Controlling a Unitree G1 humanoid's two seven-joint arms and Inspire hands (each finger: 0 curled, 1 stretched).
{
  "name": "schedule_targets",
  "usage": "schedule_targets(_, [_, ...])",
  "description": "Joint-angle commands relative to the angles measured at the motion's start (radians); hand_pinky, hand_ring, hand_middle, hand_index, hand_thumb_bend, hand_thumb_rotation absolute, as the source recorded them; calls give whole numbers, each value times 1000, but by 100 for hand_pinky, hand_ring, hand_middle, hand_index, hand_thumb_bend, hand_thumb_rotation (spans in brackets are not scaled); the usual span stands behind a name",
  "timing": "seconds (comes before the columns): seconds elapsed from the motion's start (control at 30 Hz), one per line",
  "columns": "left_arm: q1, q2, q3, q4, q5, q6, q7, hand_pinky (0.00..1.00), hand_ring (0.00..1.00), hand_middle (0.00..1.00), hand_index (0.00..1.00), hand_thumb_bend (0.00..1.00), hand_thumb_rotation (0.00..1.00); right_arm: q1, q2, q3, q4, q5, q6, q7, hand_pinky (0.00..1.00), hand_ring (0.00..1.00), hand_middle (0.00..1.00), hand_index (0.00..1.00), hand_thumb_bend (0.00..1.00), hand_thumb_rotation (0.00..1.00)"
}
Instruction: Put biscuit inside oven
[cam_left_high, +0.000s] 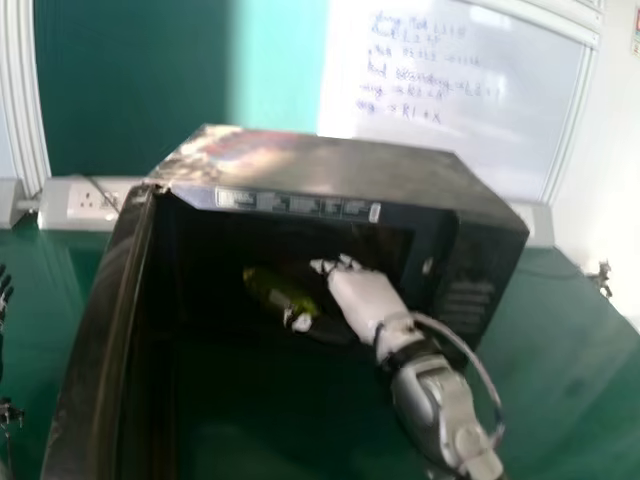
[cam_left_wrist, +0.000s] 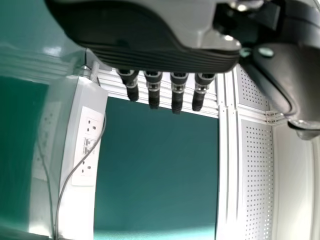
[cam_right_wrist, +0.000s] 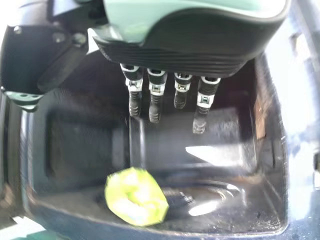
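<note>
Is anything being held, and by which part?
Nothing is held: the green packet lies in the oven, apart from the right hand; the left hand is empty.

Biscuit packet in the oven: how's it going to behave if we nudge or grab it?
The yellow-green packet has a shiny, uneven surface, so the wrapper will probably give a little and feel slick under the fingers. Its angular outline suggests sliding more than rolling, and the glossy oven floor likely won't hold it much.
</note>
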Motion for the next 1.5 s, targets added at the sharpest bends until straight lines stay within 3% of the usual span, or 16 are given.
schedule_targets(0.0, [28, -51, 6, 33, -18, 5, -4, 75, 78, 77, 81, 72, 73, 48, -6, -49, -45, 36, -34, -31, 72, 83, 88, 88, 91, 46])
schedule_targets(0.17, [30, -50, 4, 34, -12, -1, 0, 75, 78, 77, 81, 71, 73, 151, -8, -138, -129, 113, -88, -47, 72, 82, 87, 88, 87, 46])
schedule_targets(0.33, [31, -52, 2, 30, -9, -4, 6, 76, 79, 77, 82, 72, 75, 231, -9, -226, -148, 216, -199, -84, 73, 82, 86, 87, 84, 47])
schedule_targets(0.53, [31, -50, 0, 27, -7, 0, 7, 76, 79, 77, 82, 71, 74, 298, -5, -316, -101, 403, -407, -121, 72, 81, 84, 84, 82, 41])
schedule_targets(0.77, [29, -49, 2, 32, -10, -1, -3, 75, 79, 78, 82, 70, 74, 324, 4, -373, 16, 549, -623, -127, 71, 79, 82, 82, 82, 45])
schedule_targets(0.9, [29, -48, 4, 32, -13, 10, -1, 76, 79, 78, 82, 71, 73, 321, 49, -399, 133, 603, -769, -174, 70, 77, 79, 80, 83, 48])
schedule_targets(1.07, [30, -39, 3, 41, -10, -2, -17, 77, 80, 79, 83, 71, 75, 329, 153, -433, 190, 646, -848, -254, 73, 77, 76, 78, 77, 50])
schedule_targets(1.2, [26, -33, 6, 51, -10, -11, -26, 77, 80, 79, 83, 71, 75, 309, 218, -452, 265, 649, -915, -314, 72, 75, 76, 78, 71, 59])
schedule_targets(1.47, [30, -26, 3, 54, -4, -22, -35, 79, 82, 80, 84, 71, 76, 314, 261, -475, 309, 658, -883, -343, 72, 77, 77, 80, 65, 81])
